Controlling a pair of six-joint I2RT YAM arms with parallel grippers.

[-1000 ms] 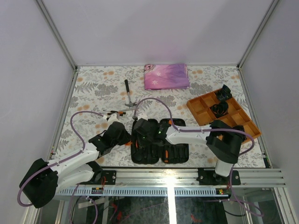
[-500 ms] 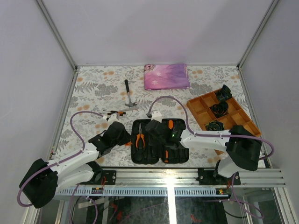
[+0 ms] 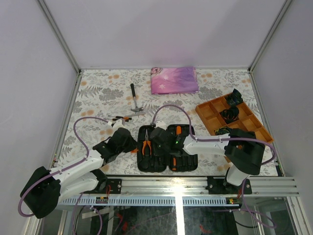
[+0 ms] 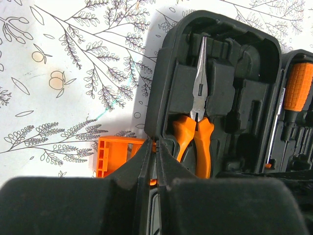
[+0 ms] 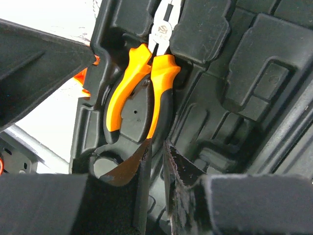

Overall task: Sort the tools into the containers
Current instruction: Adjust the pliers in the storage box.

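Note:
The black tool case lies open at the near middle. Orange-handled pliers lie in its left half; they also show in the left wrist view and the right wrist view. My left gripper is shut on the case's left rim, beside an orange latch. My right gripper is shut with a thin gap, empty, its tips just below the pliers' handle ends. A hammer and a small tool lie on the table behind.
A folded pink-purple cloth lies at the back. An orange divided tray at the right holds black coiled bundles. An orange-handled screwdriver sits in the case's right half.
The pliers now lie uncovered in the case's left half. My right gripper swung right off them, then came back left over the case. The left arm has not moved.

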